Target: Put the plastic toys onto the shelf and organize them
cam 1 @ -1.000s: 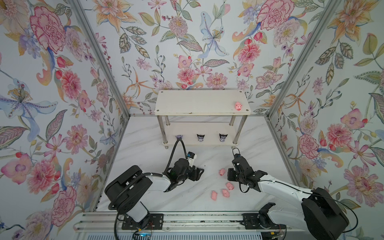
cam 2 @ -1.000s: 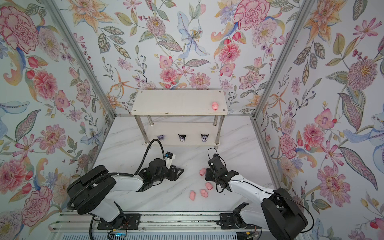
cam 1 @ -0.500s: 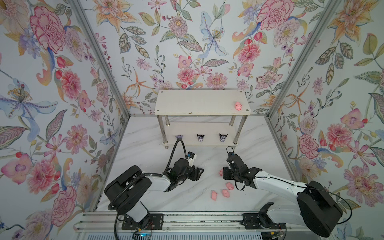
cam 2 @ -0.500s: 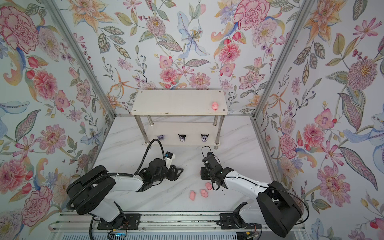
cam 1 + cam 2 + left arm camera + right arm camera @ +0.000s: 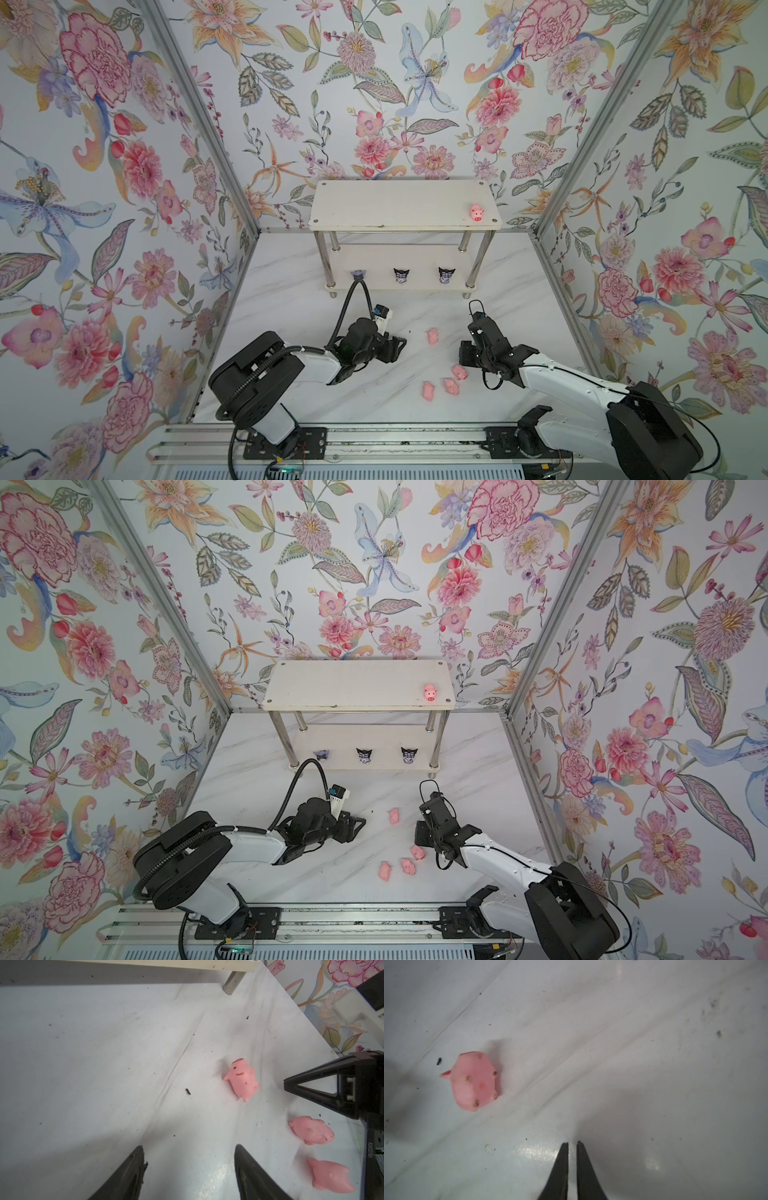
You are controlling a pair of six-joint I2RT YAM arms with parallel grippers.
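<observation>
The right gripper (image 5: 572,1142) has its fingers all but together on nothing. It sits low over the tabletop (image 5: 291,316) beside a toppled pig (image 5: 475,1082), though which of the loose ones cannot be told; judged to be lining up a pick. The left gripper (image 5: 189,1146) has its fingers apart and empty, facing the lone pig (image 5: 242,1080).

Count:
- Four pink pigs (image 5: 451,386) lie mid-tabletop.
- A fifth pig (image 5: 476,212) stands at the right front corner of the shelf (image 5: 395,203), on its top board.
- Three figurines (image 5: 401,275) line the lower board's front edge, apparently sorted by kind.

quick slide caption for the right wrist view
Shut, empty right fingers over the marble tabletop, apart from a toppled pink pig.
</observation>
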